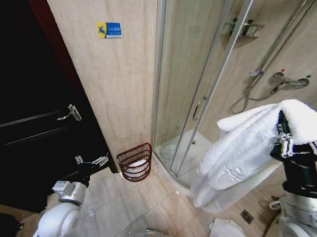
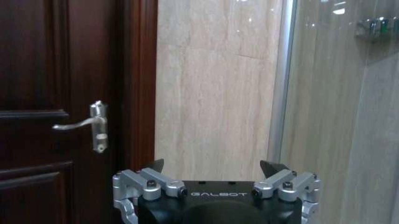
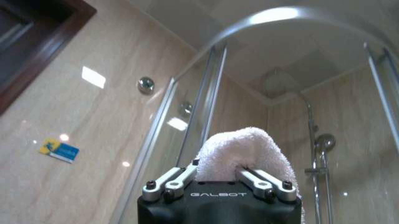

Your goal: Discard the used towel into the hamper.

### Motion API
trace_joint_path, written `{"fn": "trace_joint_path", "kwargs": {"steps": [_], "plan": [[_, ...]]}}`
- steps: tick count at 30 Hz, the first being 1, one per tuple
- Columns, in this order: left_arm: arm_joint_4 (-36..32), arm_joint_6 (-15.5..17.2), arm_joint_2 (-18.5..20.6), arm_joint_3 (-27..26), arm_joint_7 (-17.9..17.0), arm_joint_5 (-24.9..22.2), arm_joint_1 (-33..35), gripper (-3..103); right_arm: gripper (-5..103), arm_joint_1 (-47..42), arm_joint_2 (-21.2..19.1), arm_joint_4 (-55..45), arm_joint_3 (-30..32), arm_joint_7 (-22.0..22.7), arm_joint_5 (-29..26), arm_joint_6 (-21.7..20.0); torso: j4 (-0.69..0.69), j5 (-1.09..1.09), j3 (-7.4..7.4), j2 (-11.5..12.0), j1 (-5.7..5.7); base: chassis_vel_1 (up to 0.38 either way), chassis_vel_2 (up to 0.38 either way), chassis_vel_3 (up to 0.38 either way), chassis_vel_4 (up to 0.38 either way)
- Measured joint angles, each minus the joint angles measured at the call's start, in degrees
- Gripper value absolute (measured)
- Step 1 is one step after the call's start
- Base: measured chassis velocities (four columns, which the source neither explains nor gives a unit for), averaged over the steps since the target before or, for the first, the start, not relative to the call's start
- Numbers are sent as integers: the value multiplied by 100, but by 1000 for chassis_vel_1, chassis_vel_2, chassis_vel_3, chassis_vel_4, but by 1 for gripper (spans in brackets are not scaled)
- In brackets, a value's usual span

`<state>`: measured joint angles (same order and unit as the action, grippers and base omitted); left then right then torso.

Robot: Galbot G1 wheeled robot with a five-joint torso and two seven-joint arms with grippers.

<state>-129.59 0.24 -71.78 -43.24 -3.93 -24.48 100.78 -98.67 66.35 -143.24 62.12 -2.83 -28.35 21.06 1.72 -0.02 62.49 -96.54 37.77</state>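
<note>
1. The right tool (image 3: 218, 179) is held up high on the robot's right side, in front of the glass shower stall (image 1: 203, 83).
2. It is clamped tight on a big, fluffy white towel (image 1: 242, 149). A fold of the towel pokes up between its silver fingers (image 3: 171, 179).
3. The rest of the towel hangs down from the tool in long folds, above the tiled floor (image 1: 143, 202).
4. The small round reddish-brown wicker hamper (image 1: 135, 161) stands on the floor, in the corner between the beige tiled wall (image 1: 123, 85) and the shower stall. It is well apart from the towel.
5. Something white lies inside the hamper.
6. The left tool (image 2: 218, 170) is low on the robot's left side, near the dark wooden door (image 2: 56, 93) with the silver handle (image 2: 87, 123).
7. Its two dark fingertips (image 2: 156, 165) are spread wide, and it holds nothing.
</note>
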Motion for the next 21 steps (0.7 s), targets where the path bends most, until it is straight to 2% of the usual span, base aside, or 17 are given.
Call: {"fn": "trace_joint_path", "kwargs": {"steps": [8, 15, 21], "plan": [[0, 0, 0, 0, 0, 0, 3, 100, 10, 6, 12, -1, -8, -36, 0, 16, -2, 2, 0, -6, -5, 88, -96, -105, 77], [0, 0, 0, 0, 0, 0, -1, 100, 10, 157, -20, -1, -61, -32, -3, -84, -2, 2, -9, 21, -6, -47, 44, 49, -37], [0, 0, 0, 0, 0, 0, 0, 100, 10, 387, -182, -1, -172, -29, -46, -195, -2, 0, -66, 114, -64, 19, 17, 16, 11]]}}
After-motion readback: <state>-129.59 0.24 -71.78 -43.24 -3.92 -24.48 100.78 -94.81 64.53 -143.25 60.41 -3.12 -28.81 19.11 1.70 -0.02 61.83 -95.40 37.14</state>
